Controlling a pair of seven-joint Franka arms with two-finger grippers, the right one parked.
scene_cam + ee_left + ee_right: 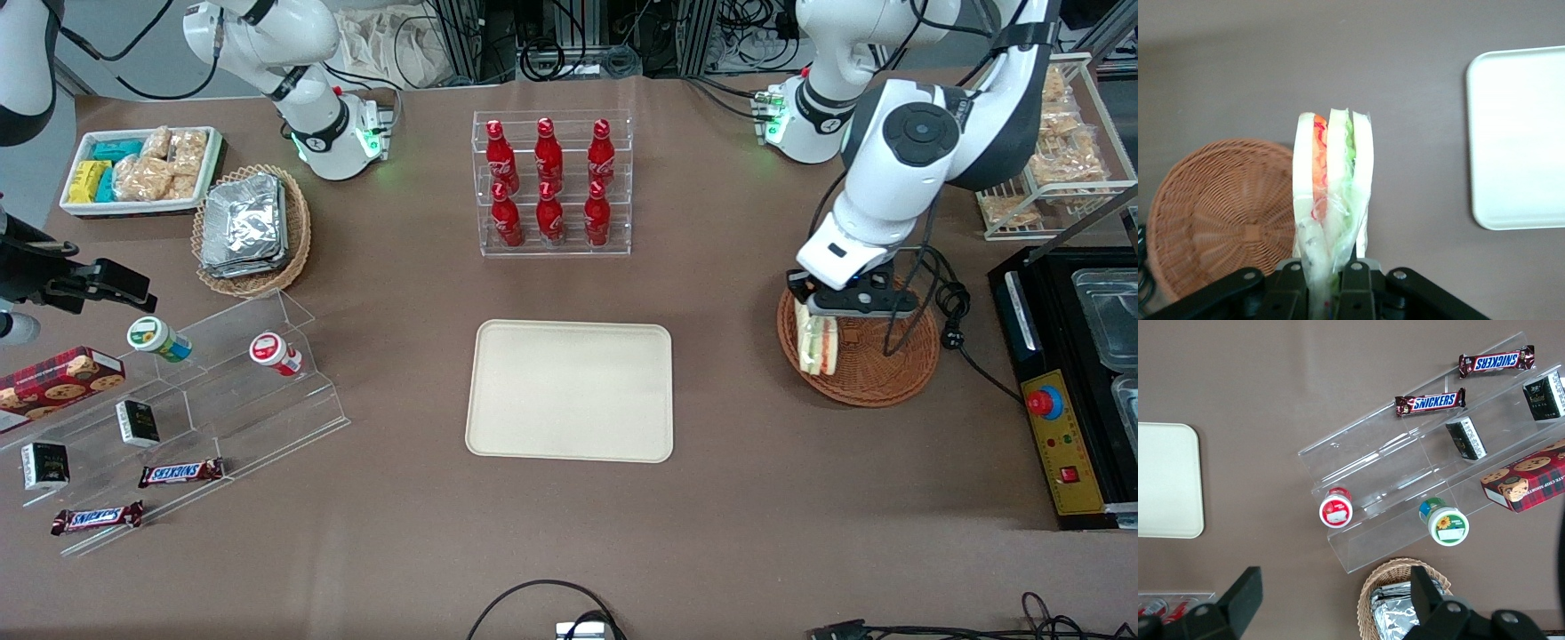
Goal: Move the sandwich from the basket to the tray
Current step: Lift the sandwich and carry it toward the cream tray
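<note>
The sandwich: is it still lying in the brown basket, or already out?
Out: the gripper is shut on the sandwich, holding it upright above the basket, which looks empty in the wrist view. The tray is bare.

Woven wicker basket (876, 369), matt tray (570, 391)

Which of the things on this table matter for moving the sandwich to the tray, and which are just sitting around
Part of the job:
sandwich, clamped in the gripper, lifted above the basket's edge
basket, reddish-brown, nothing left in it
tray, bare

Just lying about:
cola bottles in a clear rack
Snickers bars on the acrylic steps
foil packs in a tan basket
white bin of snacks
</note>
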